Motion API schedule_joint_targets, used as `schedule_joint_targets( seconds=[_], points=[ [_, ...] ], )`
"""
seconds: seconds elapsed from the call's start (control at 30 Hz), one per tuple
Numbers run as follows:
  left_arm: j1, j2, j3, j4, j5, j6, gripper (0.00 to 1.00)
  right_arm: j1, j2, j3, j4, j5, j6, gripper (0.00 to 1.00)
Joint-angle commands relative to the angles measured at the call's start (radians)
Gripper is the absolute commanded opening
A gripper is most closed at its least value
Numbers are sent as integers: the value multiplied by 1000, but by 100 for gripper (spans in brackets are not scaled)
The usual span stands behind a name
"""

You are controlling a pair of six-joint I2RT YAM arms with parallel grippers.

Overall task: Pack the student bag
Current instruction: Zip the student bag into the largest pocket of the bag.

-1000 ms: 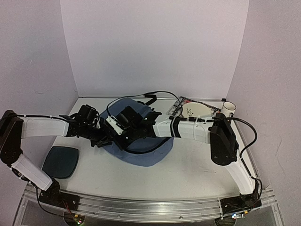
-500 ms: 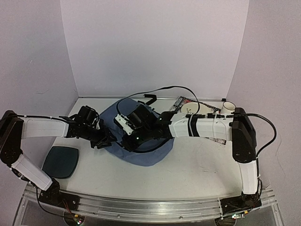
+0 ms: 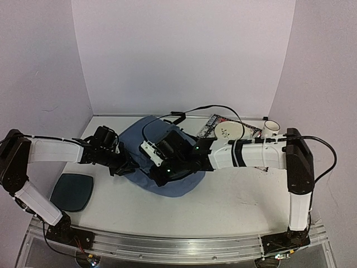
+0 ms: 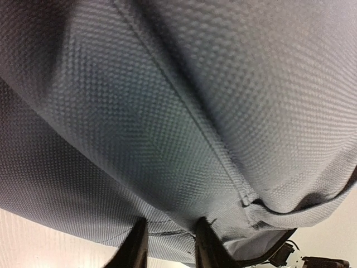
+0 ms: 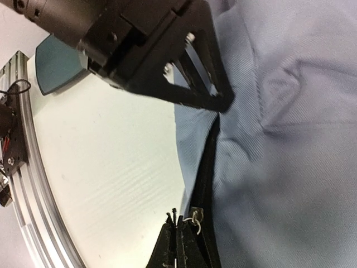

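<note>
Movement is confined to the right arm: over the last second it has drawn back rightward, and the right gripper has travelled toward the near edge across the student bag. The bag lies mid-table, left of centre. The right jaws are closed on what appears to be the zipper pull. The left gripper stays put, pinching a fold at the bag's left edge. The zipper shows dark between the two grippers. Judgement: the zip is being run along under tension, but opening or closing cannot be told.
</note>
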Motion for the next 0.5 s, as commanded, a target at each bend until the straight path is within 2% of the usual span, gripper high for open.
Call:
schedule_joint_targets(
  seconds=[0.0, 0.27, 0.47],
  points=[
    [0, 22, -15, 74, -12, -22, 23, 9, -165, -91, -17, 71, -7, 0],
    [5, 53, -16, 76, -38, 3, 14, 7, -296, -257, -75, 277, -25, 0],
    [5, 26, 1, 67, -23, 17, 16, 9, -287, -219, -83, 188, -14, 0]
  ],
)
